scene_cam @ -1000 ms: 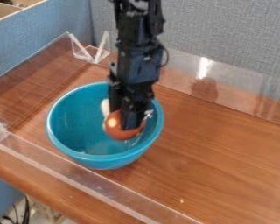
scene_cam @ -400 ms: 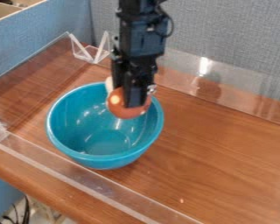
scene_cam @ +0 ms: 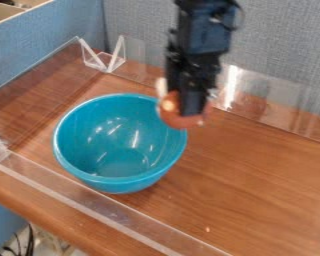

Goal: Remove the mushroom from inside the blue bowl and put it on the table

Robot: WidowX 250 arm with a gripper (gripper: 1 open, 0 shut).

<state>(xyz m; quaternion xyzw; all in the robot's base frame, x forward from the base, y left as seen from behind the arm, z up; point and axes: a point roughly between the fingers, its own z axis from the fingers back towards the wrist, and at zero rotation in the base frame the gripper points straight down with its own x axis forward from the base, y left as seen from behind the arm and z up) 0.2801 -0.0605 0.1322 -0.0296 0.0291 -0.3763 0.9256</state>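
At the left of your desk (scene_cam: 263,175) you have the blue bowl (scene_cam: 119,140), sitting upright on the wood with its glossy inside showing only reflections. Just beyond the bowl's right rim your gripper (scene_cam: 184,110) hangs pointing straight down, its fingers (scene_cam: 192,98) closed around the mushroom (scene_cam: 178,112), which is clear of the bowl and held in the air above the desk surface, its reddish-brown cap showing between and below them. Further right you have bare wood up to the clear acrylic barrier (scene_cam: 276,93) along the back edge.
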